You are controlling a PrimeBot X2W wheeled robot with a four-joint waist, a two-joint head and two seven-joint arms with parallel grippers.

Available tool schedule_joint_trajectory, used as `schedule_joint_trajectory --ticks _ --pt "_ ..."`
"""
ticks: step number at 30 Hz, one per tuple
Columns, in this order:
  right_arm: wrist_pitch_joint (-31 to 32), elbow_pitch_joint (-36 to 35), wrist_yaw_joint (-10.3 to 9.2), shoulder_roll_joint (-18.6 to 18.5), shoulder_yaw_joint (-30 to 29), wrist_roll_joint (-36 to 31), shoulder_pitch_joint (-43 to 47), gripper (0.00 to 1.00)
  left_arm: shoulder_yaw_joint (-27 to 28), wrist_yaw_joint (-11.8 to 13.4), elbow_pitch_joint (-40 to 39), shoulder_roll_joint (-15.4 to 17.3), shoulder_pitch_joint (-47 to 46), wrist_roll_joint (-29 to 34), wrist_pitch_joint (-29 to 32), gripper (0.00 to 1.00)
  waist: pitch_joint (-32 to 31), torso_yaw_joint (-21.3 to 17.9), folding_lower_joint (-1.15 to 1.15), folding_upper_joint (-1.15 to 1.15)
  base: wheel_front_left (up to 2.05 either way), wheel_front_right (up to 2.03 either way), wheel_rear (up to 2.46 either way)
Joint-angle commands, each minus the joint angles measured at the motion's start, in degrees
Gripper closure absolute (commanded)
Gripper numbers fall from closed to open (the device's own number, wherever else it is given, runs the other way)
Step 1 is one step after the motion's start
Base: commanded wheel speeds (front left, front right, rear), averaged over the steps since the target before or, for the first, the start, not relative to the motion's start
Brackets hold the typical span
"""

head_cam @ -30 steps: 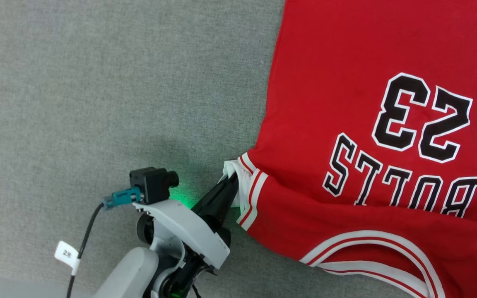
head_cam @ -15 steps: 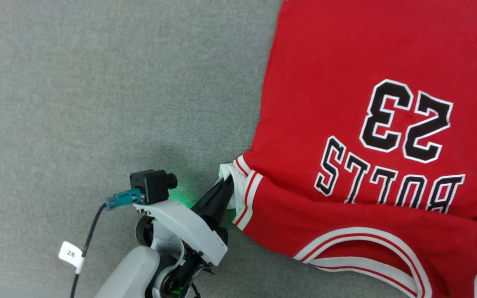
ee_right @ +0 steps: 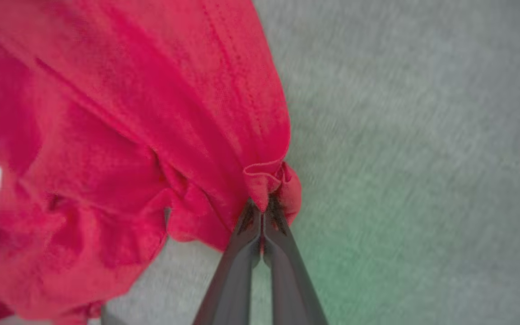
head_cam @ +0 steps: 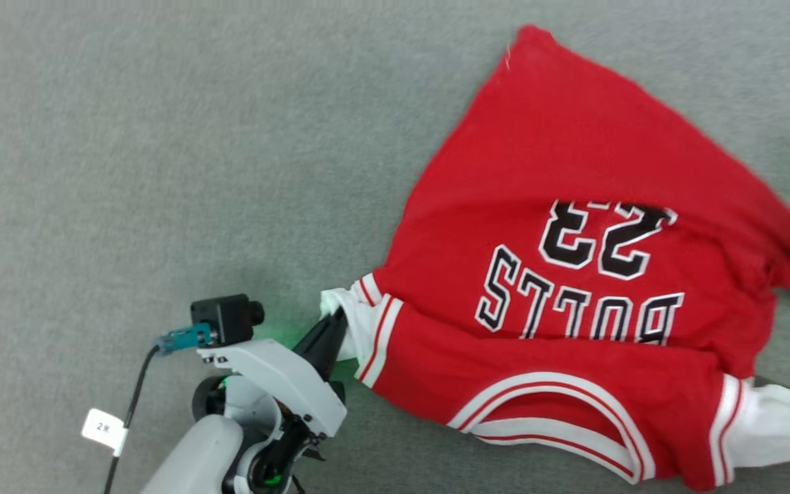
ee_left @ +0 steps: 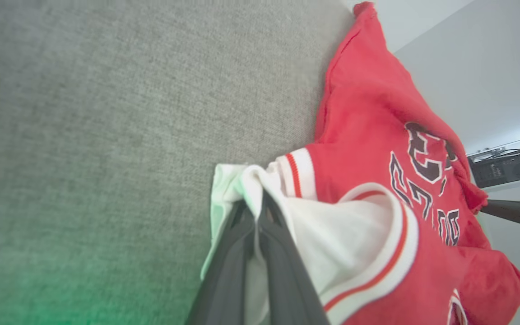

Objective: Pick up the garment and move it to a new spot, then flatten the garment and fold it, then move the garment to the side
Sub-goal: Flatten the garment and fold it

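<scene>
The garment has bunched up, left fingers and right fingers both clamped on its cloth.

Bright, even light; green glow on the grey surface; garment blurred in right wrist view.

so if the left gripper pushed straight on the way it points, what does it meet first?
The white short sleeve of the red jersey shirt: the left gripper is shut on it. Past that fold, likely grey fabric surface, though depth is unclear.
</scene>
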Motion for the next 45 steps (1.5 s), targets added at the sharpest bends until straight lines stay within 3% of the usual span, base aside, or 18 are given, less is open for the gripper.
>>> schedule_joint_trajectory --ticks 1,9,22,24,25,31,35,39,45 --pt "0.6 -1.6 -0.06 -1.0 2.6 1.0 6.0 1.00 0.5 0.9 1.0 0.9 0.0 0.5 0.0 1.00 -3.3 -3.3 0.00 0.00 0.00 0.00 0.00" --pt "-0.1 -12.8 -0.05 -4.9 5.3 3.8 20.0 1.00 0.9 1.6 0.9 2.2 -1.7 1.3 0.3 1.00 -4.1 -6.7 0.00 0.00 0.00 0.00 0.00" --pt "0.2 -19.3 -0.06 -1.8 4.9 2.0 29.6 1.00 0.8 2.6 -0.6 3.0 -0.8 1.4 0.7 1.00 -2.5 -9.0 0.00 0.00 0.00 0.00 0.00" --pt "-1.4 -19.2 -0.08 -1.2 2.8 1.6 29.2 0.14 0.6 2.6 -0.6 2.8 -0.8 1.5 0.6 1.00 -2.4 -9.0 0.00 0.00 0.00 0.00 0.00" --pt "-2.1 -20.1 -0.08 -1.4 1.8 1.3 28.4 0.00 0.5 2.7 -0.7 2.7 -0.8 1.5 0.7 1.00 -2.4 -8.9 0.00 0.00 0.00 0.00 0.00" --pt "-4.7 -25.7 -0.04 -8.0 -9.3 2.7 21.6 0.00 0.0 2.5 -1.1 2.4 -1.1 1.6 0.4 1.00 -1.8 -8.1 0.00 0.00 0.00 0.00 0.00" --pt "-5.0 -26.2 -0.04 -9.6 -15.1 -3.8 15.2 0.00 -0.4 2.1 -1.5 1.6 -2.2 1.9 0.2 1.00 -0.2 -6.8 0.00 0.00 0.00 0.00 0.00" --pt "-3.6 -23.8 -0.05 -4.2 -17.7 -9.4 9.6 0.00 -1.0 1.8 -1.0 0.9 -3.1 2.0 0.1 1.00 1.8 -5.1 0.00 0.00 0.00 0.00 0.00" --pt "0.6 -18.3 -0.06 2.3 -16.2 -14.2 3.3 0.00 -1.4 1.3 0.5 -0.4 -4.6 2.0 -0.6 1.00 4.6 -2.4 0.00 0.00 0.00 0.00 0.00"
